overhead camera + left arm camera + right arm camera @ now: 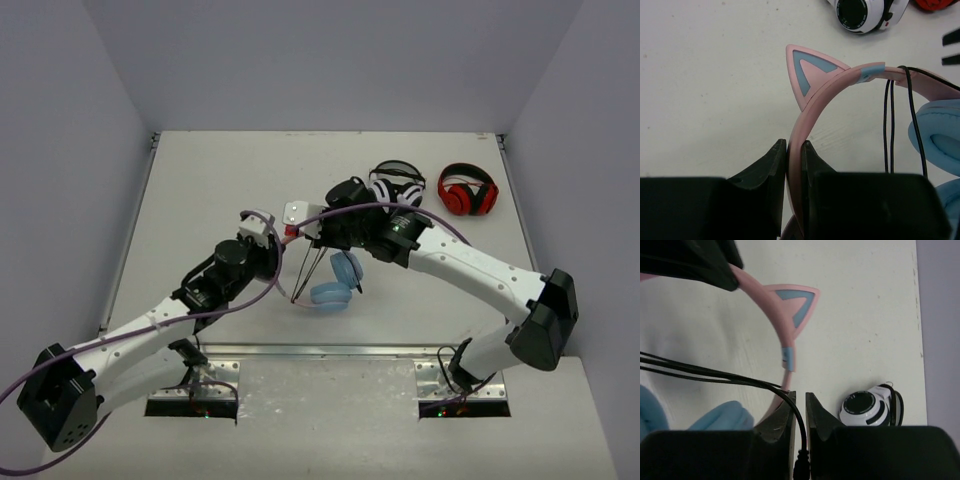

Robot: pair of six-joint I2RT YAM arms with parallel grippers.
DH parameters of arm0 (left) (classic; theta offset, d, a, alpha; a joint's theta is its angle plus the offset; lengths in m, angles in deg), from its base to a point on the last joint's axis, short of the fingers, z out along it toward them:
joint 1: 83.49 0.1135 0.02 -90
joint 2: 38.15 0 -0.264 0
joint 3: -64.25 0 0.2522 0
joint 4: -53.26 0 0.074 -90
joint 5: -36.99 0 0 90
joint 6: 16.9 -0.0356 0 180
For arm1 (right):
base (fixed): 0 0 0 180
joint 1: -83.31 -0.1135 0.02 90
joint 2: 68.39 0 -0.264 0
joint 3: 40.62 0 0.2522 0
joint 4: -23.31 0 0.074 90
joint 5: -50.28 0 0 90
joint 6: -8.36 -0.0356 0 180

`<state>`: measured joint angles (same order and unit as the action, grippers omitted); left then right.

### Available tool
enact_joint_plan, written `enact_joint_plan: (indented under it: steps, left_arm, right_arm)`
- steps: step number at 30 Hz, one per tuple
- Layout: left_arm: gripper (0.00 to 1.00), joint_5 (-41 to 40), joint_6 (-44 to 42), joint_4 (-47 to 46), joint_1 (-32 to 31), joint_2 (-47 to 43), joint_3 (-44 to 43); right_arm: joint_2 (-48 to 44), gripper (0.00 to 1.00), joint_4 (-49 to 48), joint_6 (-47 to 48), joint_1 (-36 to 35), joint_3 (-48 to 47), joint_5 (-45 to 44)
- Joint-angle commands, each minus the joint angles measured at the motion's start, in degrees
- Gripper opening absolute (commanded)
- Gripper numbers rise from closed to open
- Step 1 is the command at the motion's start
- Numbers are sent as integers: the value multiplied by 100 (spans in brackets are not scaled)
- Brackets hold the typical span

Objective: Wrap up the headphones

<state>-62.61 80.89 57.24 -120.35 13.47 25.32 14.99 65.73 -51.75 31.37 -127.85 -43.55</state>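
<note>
Left gripper (795, 147) clamped on headband (840, 82) of headphones (330, 293); right gripper (800, 397) pinching cable (700, 371) beside headband. Risk: thin cable slips free, wraps loosen

White-and-black headphones (412, 190) lie beside red-and-black headphones (458, 198) on the table (220, 180).

Soft, even overhead light, faint shadows; left hand (793, 150) and right hand (800, 399) dark, slightly blurred.

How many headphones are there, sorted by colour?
Pink and blue headphones: 1
White and black headphones: 1
Red and black headphones: 1
Total: 3
</note>
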Motion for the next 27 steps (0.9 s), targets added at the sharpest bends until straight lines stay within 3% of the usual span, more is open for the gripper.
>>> enact_joint_plan:
  steps: [1, 6, 9, 17, 24, 27]
  left_arm:
    - [0, 82, 214, -191, -154, -152, -269]
    - [0, 239, 442, 221, -172, -117, -453]
    - [0, 162, 521, 659, -172, -55, -752]
    - [0, 117, 373, 1523, -172, -160, -1455]
    - [0, 380, 100, 1532, -163, -134, -1806]
    - [0, 503, -84, 1444, -155, 23, -2043]
  right_arm:
    - [188, 12, -248, 280, 368, -396, -540]
    - [460, 13, -353, 307, 737, -396, -592]
    - [557, 22, -371, 254, 808, -378, -548]
    - [654, 23, -669, 17, 1256, -45, -241]
    - [610, 33, -477, -307, 1660, -88, 356]
    - [627, 39, -144, -676, 2020, -246, 1208]
